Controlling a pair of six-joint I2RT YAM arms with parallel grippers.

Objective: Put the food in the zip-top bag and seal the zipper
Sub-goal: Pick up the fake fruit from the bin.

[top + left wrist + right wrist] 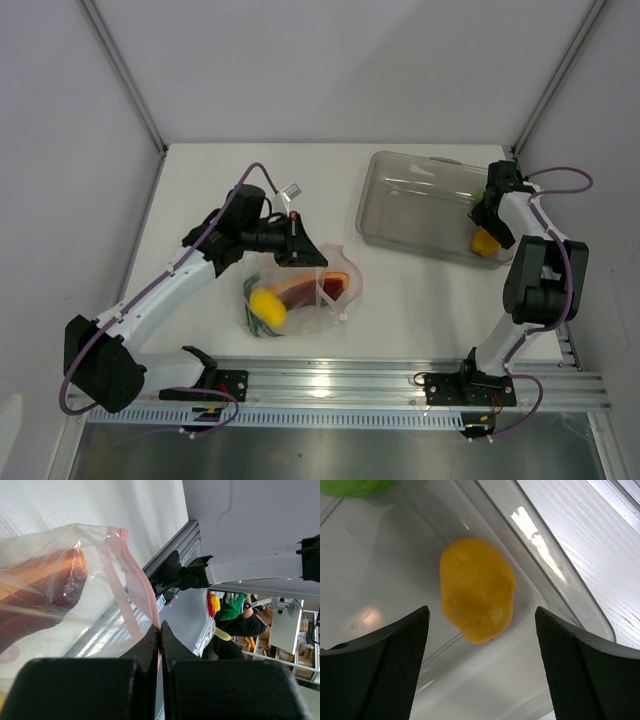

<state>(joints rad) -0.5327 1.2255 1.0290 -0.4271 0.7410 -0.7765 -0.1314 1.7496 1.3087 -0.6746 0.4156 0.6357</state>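
Note:
The clear zip-top bag [322, 300] lies at mid-table and holds a yellow fruit [267, 305], a reddish-brown meat slice [310, 287] and a thin green vegetable [250, 315]. My left gripper [306, 252] is shut on the bag's pink zipper [134, 580] at its mouth edge, and the left wrist view shows the strip pinched between the tips of the left gripper [160, 626]. The meat slice [47, 582] shows through the bag's film. My right gripper [482, 611] hangs open over a second yellow fruit [477, 587] in the tray, not touching it. A green lime [355, 485] lies beyond.
The rigid clear tray [420, 205] stands at the back right, its wall [560, 592] just right of the yellow fruit. The aluminium rail [400, 385] runs along the near edge. Walls close in the table on the left, the back and the right.

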